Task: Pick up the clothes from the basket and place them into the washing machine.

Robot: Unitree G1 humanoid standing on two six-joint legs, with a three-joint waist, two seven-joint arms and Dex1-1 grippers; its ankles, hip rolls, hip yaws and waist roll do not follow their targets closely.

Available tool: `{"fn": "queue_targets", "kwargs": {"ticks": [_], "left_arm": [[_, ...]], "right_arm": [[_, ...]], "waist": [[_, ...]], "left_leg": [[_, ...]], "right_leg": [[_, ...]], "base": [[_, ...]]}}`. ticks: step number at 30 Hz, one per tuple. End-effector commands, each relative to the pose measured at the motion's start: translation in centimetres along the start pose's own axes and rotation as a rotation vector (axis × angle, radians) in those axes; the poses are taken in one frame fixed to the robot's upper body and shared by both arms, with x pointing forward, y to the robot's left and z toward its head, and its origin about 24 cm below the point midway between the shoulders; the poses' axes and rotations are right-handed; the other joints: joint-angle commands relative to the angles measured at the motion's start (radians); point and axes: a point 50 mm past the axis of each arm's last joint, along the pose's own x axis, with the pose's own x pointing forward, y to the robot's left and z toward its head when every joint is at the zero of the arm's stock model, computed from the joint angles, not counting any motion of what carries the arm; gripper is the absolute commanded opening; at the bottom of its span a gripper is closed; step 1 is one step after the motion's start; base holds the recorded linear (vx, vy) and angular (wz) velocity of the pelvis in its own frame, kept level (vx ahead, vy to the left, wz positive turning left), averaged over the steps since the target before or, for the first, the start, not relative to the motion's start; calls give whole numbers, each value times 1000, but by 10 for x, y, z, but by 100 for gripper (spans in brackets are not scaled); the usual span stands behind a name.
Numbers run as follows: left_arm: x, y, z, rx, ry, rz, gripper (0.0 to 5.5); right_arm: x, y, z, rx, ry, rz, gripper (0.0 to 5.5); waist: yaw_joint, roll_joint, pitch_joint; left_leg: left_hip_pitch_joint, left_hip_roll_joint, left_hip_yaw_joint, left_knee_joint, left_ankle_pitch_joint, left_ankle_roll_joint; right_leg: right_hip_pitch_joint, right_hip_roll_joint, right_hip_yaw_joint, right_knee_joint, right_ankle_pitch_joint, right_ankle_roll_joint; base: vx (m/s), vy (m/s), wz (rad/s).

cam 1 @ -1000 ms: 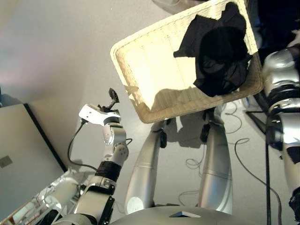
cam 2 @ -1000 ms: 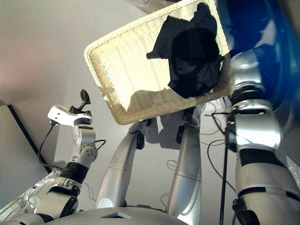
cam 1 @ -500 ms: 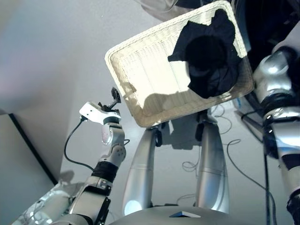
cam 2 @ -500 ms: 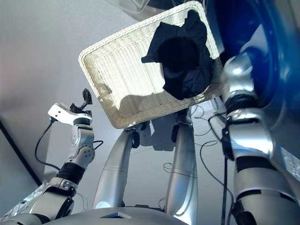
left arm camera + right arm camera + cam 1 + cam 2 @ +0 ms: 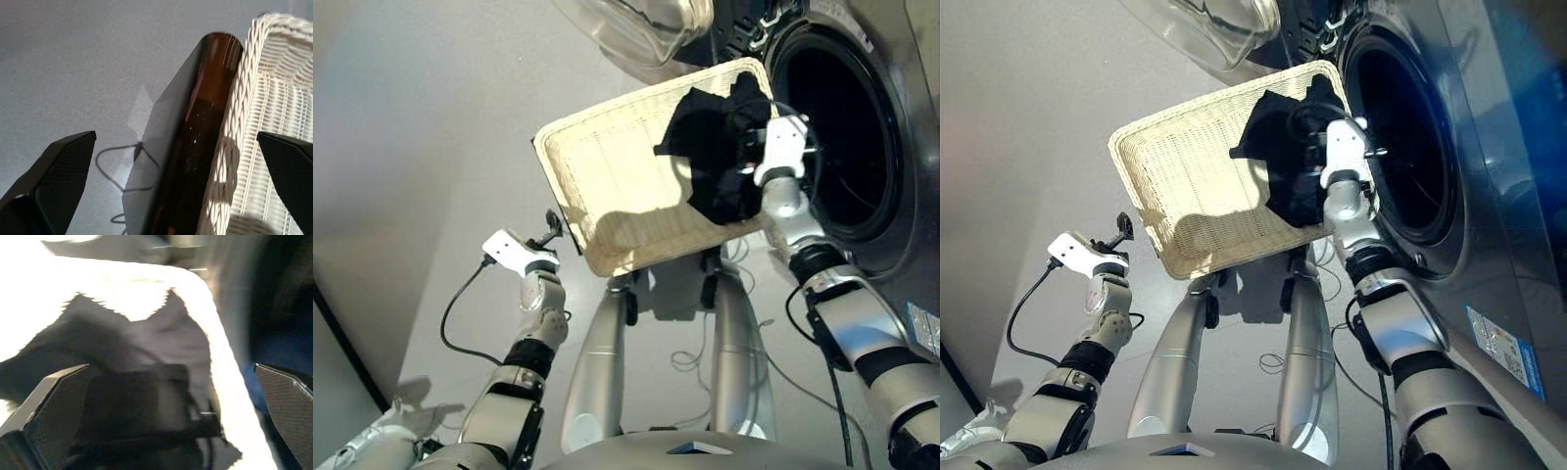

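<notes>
The cream wicker basket [image 5: 607, 181] sits in front of me, just left of the washing machine [image 5: 1494, 196] and its dark drum hole [image 5: 837, 127]. The clothes that show are a black crumpled heap [image 5: 710, 162] in the basket's end nearest the drum. My right gripper [image 5: 168, 369] hovers open right over that heap, with nothing between its fingers. My left gripper [image 5: 176, 136] is open at the basket's opposite corner, and the woven rim [image 5: 237, 103] stands between its fingers untouched.
The clear porthole door [image 5: 636, 24] hangs open above the basket's far edge. A dark brown board [image 5: 195, 147] lies under the basket's rim. Loose cables [image 5: 690, 357] trail on the grey floor below the basket.
The camera has swung, bringing the drum hole and door into view. My right arm has come in from the right edge to hover over the black heap. The left gripper stays by the basket's corner.
</notes>
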Motion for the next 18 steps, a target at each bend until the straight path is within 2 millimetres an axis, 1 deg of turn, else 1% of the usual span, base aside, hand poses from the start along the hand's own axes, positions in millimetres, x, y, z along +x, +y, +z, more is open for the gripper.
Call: {"fn": "queue_targets", "kwargs": {"ticks": [1,3,6,8,11,12,13,14,16,18], "left_arm": [[9,4,19,76,-73,-27,550],[8,3,18,69,-70,-31,550],[9,-5,21,40,-86,-65,550],[9,-10,28,22,-113,-87,550],[7,-16,35,9,-140,-119,550],[6,-19,37,13,-147,-141,550],[6,-21,40,14,-156,-152,550],[5,-24,42,18,-163,-170,550],[6,-29,45,27,-169,-196,550],[5,-32,47,18,-171,-209,550]], "right_arm": [[6,4,9,-6,-28,32,550],[6,3,7,11,-5,11,550],[11,-7,8,20,17,-45,550],[15,-11,16,10,8,-62,550],[21,-25,22,26,18,-117,550],[22,-32,22,34,30,-141,550],[24,-39,26,42,26,-167,550],[26,-42,30,43,15,-174,550],[28,-52,32,73,33,-204,550],[31,-60,39,91,34,-214,550]], "waist": [[23,-3,-10],[32,4,-8],[48,21,0],[55,28,7],[64,43,23],[72,51,28],[75,56,33],[79,59,40],[86,67,52],[92,76,66]], "left_leg": [[2,16,-16,11,-29,0],[-19,12,-22,22,-29,3],[-51,11,-30,30,-30,8],[-87,12,-32,52,-32,10],[-145,2,-36,115,-40,14],[-155,3,-44,150,-74,12],[-180,0,-45,181,-80,14],[-197,-1,-49,205,-84,15],[-232,-3,-52,250,-90,15],[-259,-2,-55,277,-90,12]], "right_leg": [[5,-13,28,-145,148,101],[-18,-13,30,-129,142,100],[-58,-14,31,-92,127,100],[-95,-13,33,-52,115,98],[-153,-14,37,16,102,95],[-167,-8,41,64,66,104],[-189,-10,39,93,61,105],[-206,-8,43,118,57,104],[-235,-8,43,154,54,103],[-258,-15,43,175,52,103]], "base": [[0,0,0],[0,0,0],[0,0,0],[0,0,0],[21,1,48],[72,4,169],[75,0,179],[-14,1,186],[0,0,0],[0,0,0]]}}
